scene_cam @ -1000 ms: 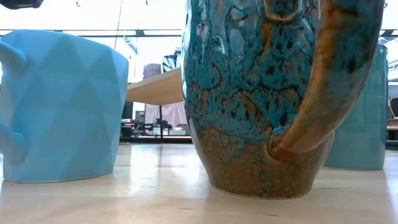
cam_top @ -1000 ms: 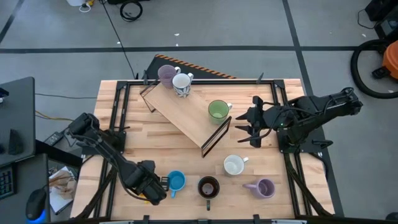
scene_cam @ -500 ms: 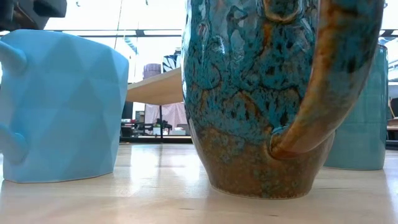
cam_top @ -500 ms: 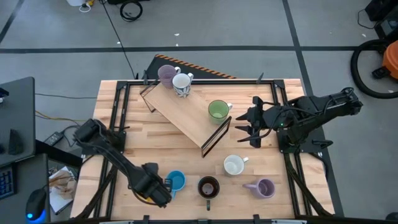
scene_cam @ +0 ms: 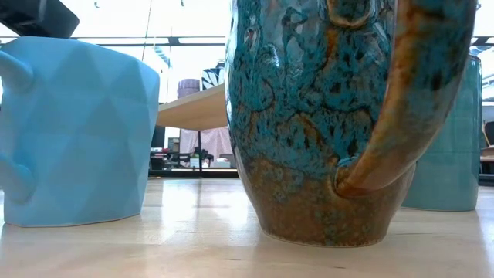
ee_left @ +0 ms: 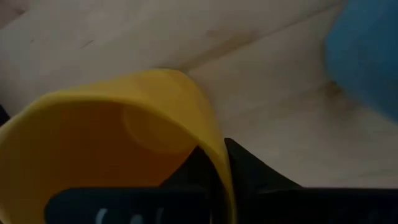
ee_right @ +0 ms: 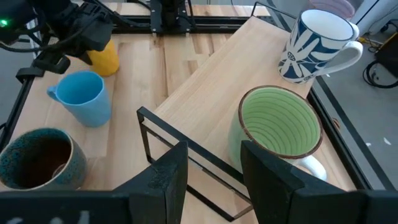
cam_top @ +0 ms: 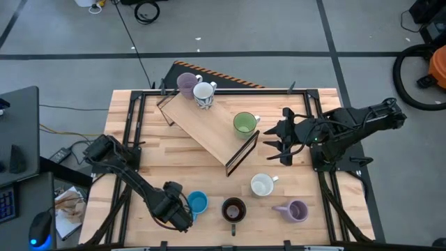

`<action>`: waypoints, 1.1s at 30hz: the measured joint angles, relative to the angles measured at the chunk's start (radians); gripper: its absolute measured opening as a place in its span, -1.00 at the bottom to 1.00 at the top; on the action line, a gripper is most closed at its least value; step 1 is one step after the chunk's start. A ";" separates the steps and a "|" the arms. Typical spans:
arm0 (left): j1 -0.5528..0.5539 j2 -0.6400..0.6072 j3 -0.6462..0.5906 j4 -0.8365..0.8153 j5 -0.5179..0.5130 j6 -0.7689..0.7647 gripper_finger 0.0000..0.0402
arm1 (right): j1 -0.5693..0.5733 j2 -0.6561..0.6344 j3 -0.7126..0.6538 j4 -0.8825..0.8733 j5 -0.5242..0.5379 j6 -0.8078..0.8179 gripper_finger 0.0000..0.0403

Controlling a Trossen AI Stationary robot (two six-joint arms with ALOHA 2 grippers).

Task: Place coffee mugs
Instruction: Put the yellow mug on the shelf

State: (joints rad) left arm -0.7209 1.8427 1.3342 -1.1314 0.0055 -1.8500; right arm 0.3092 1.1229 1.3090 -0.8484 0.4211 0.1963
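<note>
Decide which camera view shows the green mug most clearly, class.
The right wrist view: the green mug stands right of centre, ribbed inside visible. The high view shows it small on the raised board. Low and left wrist views miss it.

The left arm is reaching low along the desk's near edge with its left hand clamping something between its fingers, while the right arm is waiting at the right side, its right hand sitting parted.

Blue mug (close) beside left gripper
</note>
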 joint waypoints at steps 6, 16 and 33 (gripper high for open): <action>0.016 -0.004 0.001 -0.009 0.064 0.182 -0.88 | 0.000 0.000 0.000 0.000 0.001 -0.002 -0.24; 0.113 -0.190 0.001 -0.182 0.003 0.455 -0.88 | -0.011 0.000 0.000 0.002 0.004 -0.016 -0.24; 0.486 -0.643 0.002 -0.201 -0.222 1.078 -0.87 | -0.064 0.003 0.000 0.004 0.055 -0.016 -0.24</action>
State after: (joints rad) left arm -0.2351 1.1997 1.3361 -1.3327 -0.2169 -0.7723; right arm 0.2457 1.1255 1.3094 -0.8444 0.4759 0.1802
